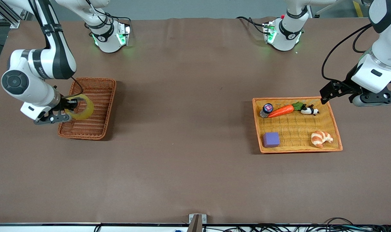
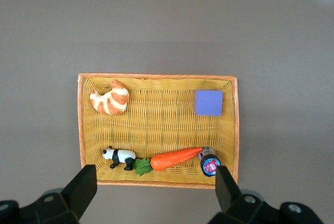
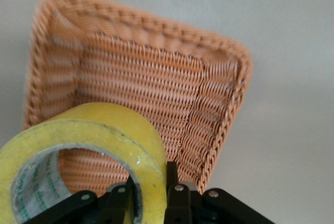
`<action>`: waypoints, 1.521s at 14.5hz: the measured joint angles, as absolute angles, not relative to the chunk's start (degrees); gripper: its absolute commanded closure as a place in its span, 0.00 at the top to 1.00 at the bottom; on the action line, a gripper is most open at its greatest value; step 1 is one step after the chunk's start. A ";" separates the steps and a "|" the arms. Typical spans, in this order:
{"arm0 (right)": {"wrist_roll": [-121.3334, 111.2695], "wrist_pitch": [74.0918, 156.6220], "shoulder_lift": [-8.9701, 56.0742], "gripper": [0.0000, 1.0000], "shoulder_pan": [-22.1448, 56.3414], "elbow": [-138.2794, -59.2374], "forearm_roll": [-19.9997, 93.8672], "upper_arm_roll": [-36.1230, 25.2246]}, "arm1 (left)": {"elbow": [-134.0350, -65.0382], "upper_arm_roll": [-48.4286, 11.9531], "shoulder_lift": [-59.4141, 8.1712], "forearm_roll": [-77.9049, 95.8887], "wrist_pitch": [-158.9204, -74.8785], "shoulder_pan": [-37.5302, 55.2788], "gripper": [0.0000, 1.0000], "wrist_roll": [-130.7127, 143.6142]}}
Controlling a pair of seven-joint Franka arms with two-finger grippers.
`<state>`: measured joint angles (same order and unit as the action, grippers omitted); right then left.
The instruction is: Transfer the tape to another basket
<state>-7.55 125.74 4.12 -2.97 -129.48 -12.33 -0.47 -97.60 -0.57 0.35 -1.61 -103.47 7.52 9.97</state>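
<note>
While the tape (image 1: 81, 107) hangs over the basket (image 1: 100, 88), pinched through its wall by the right gripper (image 1: 69, 107), a release risks letting the ring land on its edge and roll against the rim or tip out. Nothing else shows inside the basket. Toward the left arm's end of the table, the tray (image 1: 336, 130) holds a carrot (image 1: 281, 111), panda (image 1: 309, 110), bottle (image 1: 266, 110), purple block (image 1: 271, 139) and croissant (image 1: 321, 138); the left gripper (image 1: 340, 93) waits over its rim, fingers spread.

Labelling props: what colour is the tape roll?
Translucent yellow tape, greyish core; clearest in right wrist view.
</note>
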 measured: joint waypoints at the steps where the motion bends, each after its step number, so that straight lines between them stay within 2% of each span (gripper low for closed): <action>1: -7.92 130.16 3.59 0.02 -2.97 -133.58 -12.33 -1.49 | -97.57 -0.56 0.35 -1.61 -103.48 7.52 1.00 9.97; 5: -8.22 146.73 3.54 0.04 -2.96 -145.75 -12.33 -3.61 | -97.46 -0.56 0.35 -1.61 -103.48 7.52 1.00 9.97; 6: -8.22 148.74 3.77 0.08 -2.96 -147.17 -12.33 -3.77 | -97.45 -0.56 0.35 -1.61 -103.48 7.51 1.00 9.97; 8: -8.22 151.13 4.71 0.34 -2.96 -148.03 -12.33 -3.91 | -97.41 -0.53 0.36 -1.61 -103.48 7.43 1.00 9.97; 11: -8.22 153.96 7.47 1.00 -2.96 -148.00 -12.33 -4.02 | -96.69 -0.36 0.39 -1.61 -102.62 7.26 1.00 9.96; 14: -8.04 153.91 7.83 1.00 -2.94 -146.08 -12.33 -4.08 | -95.06 -0.31 0.48 -1.61 -100.06 7.24 1.00 9.08; 15: -7.29 151.17 7.09 1.00 -2.88 -143.88 -12.31 -4.04 | -94.07 -0.29 0.50 -1.61 -98.28 7.22 1.00 8.05; 17: -3.65 138.90 4.70 1.00 -2.56 -135.83 -12.30 -3.11 | -92.40 -0.03 0.73 -1.61 -94.86 7.15 1.00 6.65; 19: -0.73 124.47 2.84 1.00 -1.96 -124.51 -11.55 -1.03 | -91.78 0.32 1.29 -1.26 -93.27 6.95 1.00 6.08; 22: 0.00 112.49 1.99 1.00 -1.33 -110.74 -7.68 -0.05 | -91.68 0.43 1.98 -0.40 -90.55 6.84 1.00 5.56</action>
